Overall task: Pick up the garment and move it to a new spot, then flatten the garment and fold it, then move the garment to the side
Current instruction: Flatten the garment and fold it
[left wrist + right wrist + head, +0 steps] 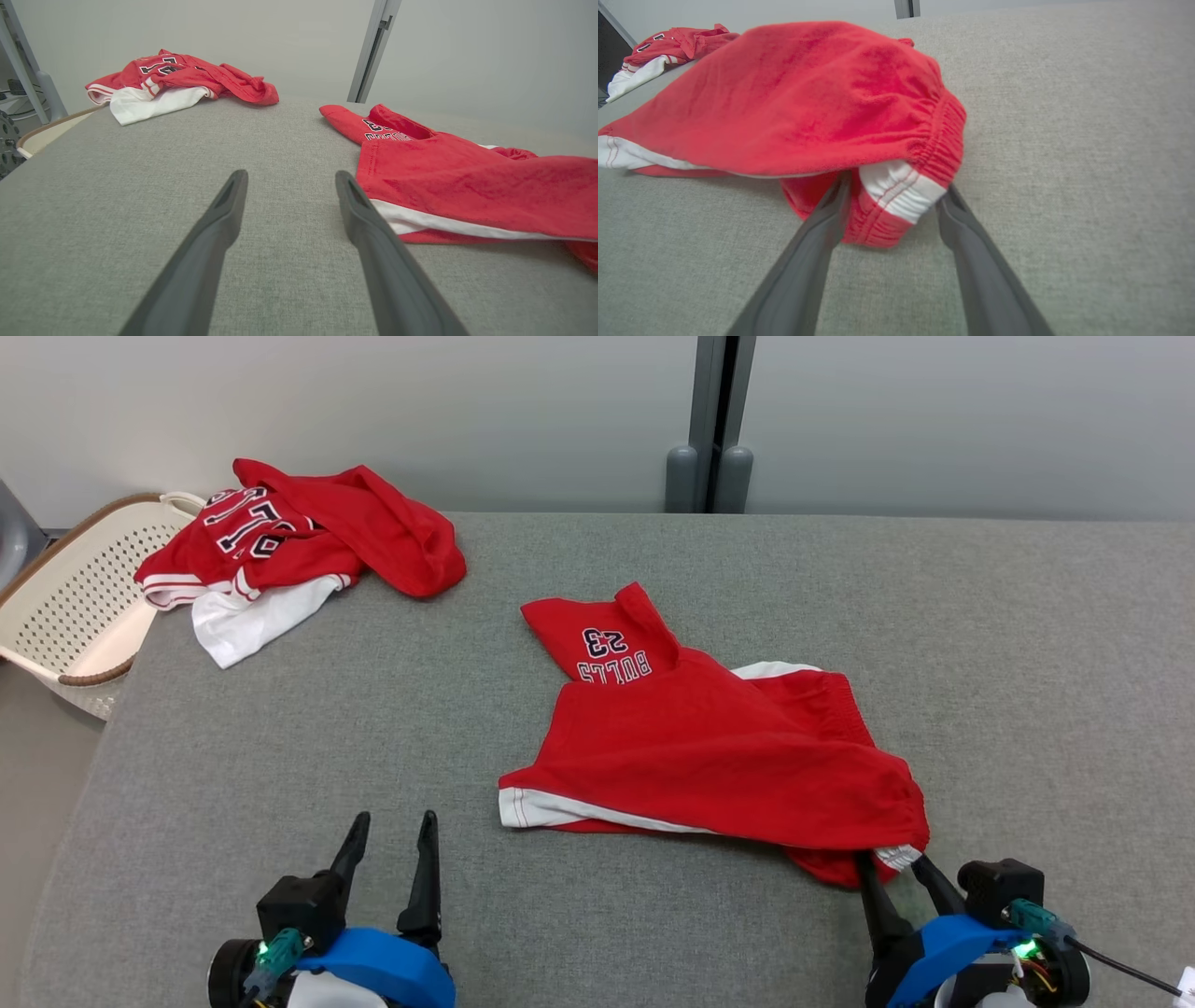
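The grey padded table held the red Bulls shorts rumpled near its middle. The right gripper stood spread astride their near corner, not yet clamped. The left gripper hung open and empty. Flattening, folding and setting aside all looked undone.

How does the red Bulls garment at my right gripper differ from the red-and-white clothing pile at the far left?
The red Bulls garment lies mostly spread mid-table; the red-and-white clothing pile is bunched by the white perforated basket. The right gripper straddles the garment's elastic edge, jaws open; no gripper touches the pile. The pile shows more white than the garment. Both are red with dark lettering.
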Tool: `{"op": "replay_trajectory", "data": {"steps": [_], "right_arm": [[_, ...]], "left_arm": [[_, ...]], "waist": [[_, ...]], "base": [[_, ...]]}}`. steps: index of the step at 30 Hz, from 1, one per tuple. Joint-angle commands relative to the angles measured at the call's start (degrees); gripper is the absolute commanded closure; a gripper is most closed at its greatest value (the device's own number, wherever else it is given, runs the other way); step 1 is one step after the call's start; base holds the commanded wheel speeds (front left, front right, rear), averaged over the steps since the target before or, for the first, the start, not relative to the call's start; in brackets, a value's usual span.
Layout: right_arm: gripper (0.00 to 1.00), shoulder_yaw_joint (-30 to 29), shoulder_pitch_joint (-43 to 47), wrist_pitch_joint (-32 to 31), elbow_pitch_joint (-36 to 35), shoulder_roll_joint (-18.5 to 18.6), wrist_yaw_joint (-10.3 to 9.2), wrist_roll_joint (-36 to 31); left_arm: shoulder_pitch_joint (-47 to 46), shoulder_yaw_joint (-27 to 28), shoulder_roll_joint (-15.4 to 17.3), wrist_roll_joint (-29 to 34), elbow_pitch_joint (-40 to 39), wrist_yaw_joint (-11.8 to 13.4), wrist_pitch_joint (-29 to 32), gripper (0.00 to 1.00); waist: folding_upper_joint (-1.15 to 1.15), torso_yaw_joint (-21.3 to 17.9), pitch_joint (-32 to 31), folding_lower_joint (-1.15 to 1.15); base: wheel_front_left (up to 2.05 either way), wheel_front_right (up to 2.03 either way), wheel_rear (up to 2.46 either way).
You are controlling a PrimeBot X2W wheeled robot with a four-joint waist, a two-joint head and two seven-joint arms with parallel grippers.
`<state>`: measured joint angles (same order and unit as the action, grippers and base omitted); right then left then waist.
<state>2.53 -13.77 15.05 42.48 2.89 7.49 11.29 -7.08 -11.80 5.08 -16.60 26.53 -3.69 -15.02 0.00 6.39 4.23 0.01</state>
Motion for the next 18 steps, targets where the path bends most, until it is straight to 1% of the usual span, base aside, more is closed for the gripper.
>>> {"op": "replay_trajectory", "data": {"steps": [1, 3, 6, 11, 15, 18], "right_arm": [[0.55, 0.2, -1.0, 0.2, 0.5, 0.6, 0.01, -0.2], [0.67, 0.5, -1.6, 0.2, 0.9, 0.9, 0.01, 0.0], [1.00, 0.6, -1.7, 0.2, 1.0, 1.2, 0.01, 0.1], [1.00, 1.1, -2.5, 0.2, 0.4, 1.4, 0.01, -0.3], [1.00, 1.8, -3.1, 0.2, 0.0, 1.2, 0.01, -0.6], [1.00, 2.2, -3.8, 0.2, -0.2, 1.1, 0.01, -0.6]], "left_arm": [[-0.9, -0.6, -0.3, -0.5, 0.8, -0.7, 0.0, 0.00], [-1.4, -1.6, -0.8, -2.0, 2.0, -1.6, 0.9, 0.00], [-2.4, -3.9, -1.3, -4.6, 4.0, -2.9, 3.0, 0.00], [-4.9, -7.2, -1.9, -9.7, 8.0, -3.6, 6.3, 0.00], [-7.4, -10.7, -2.0, -10.1, 12.2, -3.9, 9.0, 0.00], [-8.7, -12.2, -1.9, -10.5, 14.2, -3.9, 9.3, 0.00]], "waist": [[0.00, 0.0, 0.1, -0.01], [0.00, -0.2, 0.3, -0.01], [0.00, -0.5, 0.7, -0.01], [0.00, -1.7, 1.4, -0.01], [0.00, -2.9, 2.0, -0.01], [0.00, -3.7, 2.5, -0.01]], "base": [[0.00, 0.00, 0.00], [0.00, 0.00, 0.00], [0.00, 0.00, 0.00], [0.00, 0.00, 0.00], [0.00, 0.00, 0.00], [0.00, 0.00, 0.00]]}}
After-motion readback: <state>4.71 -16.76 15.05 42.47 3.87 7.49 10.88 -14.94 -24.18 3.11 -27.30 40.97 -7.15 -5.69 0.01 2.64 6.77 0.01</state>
